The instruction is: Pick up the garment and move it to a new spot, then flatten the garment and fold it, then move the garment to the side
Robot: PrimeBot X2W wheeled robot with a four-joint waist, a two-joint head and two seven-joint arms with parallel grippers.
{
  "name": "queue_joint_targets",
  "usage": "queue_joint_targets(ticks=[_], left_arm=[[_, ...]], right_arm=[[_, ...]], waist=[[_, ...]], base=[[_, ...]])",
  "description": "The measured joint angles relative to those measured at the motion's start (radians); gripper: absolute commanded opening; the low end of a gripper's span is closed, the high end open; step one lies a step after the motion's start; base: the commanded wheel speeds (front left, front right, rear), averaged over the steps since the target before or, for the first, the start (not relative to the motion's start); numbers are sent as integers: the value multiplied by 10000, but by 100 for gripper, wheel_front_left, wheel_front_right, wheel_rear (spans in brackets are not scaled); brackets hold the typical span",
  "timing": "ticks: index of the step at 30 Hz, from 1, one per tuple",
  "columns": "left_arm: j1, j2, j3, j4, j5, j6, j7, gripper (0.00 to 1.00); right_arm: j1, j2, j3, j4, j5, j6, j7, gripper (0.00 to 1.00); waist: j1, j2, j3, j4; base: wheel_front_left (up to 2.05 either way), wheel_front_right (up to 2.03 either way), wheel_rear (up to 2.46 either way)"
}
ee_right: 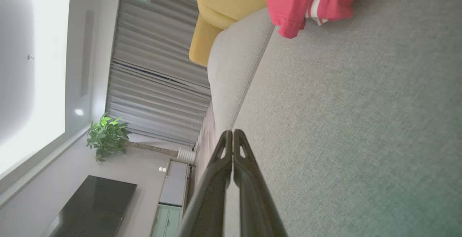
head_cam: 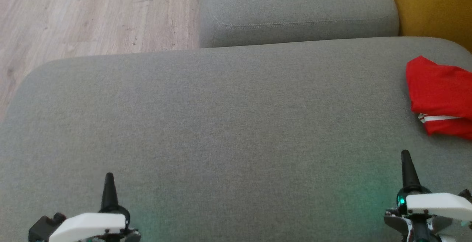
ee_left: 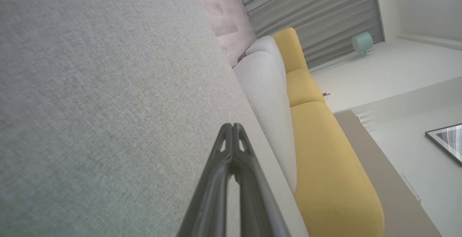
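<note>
The garment [head_cam: 440, 96] is red with a white stripe and lies bunched at the right edge of the grey cushion [head_cam: 221, 124], partly cut off by the head view's right border. In the right wrist view the garment [ee_right: 310, 2] shows at the top, well ahead of the fingertips. My right gripper [head_cam: 405, 155] is shut and empty, hovering near the cushion's front right, a short way in front of the garment. At the front left my left gripper [head_cam: 109, 177] is shut and empty, far from the garment. Both wrist views show the fingertips pressed together: left gripper [ee_left: 232, 126], right gripper [ee_right: 232, 133].
A second grey cushion [head_cam: 295, 9] adjoins the far side. Wooden floor [head_cam: 92, 13] lies beyond the far left edge. A yellow sofa [head_cam: 435, 6] stands at the far right. A plant [ee_right: 108, 136] and a dark TV screen [ee_right: 94, 204] are in the room behind.
</note>
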Motion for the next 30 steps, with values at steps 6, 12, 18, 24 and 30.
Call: queue_joint_targets(ticks=[6, 12, 18, 24, 30], left_arm=[[-144, -2, 226, 69, -715, -92, 178, 0], [-215, -6, 454, 134, -1438, -196, 314, 0], [-496, -10, 594, 169, -2146, -282, 518, 0], [-558, -12, 861, 207, -2857, -426, 671, 0], [-790, -23, 1024, 284, -3567, -533, 861, 0]], right_arm=[[-111, -2, -113, 10, 692, 0, 146, 0], [-261, -2, -176, 50, 1398, 0, 313, 0], [-517, -6, -244, 50, 2096, 0, 520, 0], [-537, -6, -330, 59, 2784, 0, 671, 0], [-847, -8, -447, 73, 3496, 0, 834, 0]], waist=[[-1, 0, 45, -57], [-1, 0, 91, -115], [-1, 0, 137, -173], [-1, 0, 182, -230], [-1, 0, 228, -289]], base=[[0, 0, 0], [0, 0, 0], [0, 0, 0], [0, 0, 0], [0, 0, 0]])
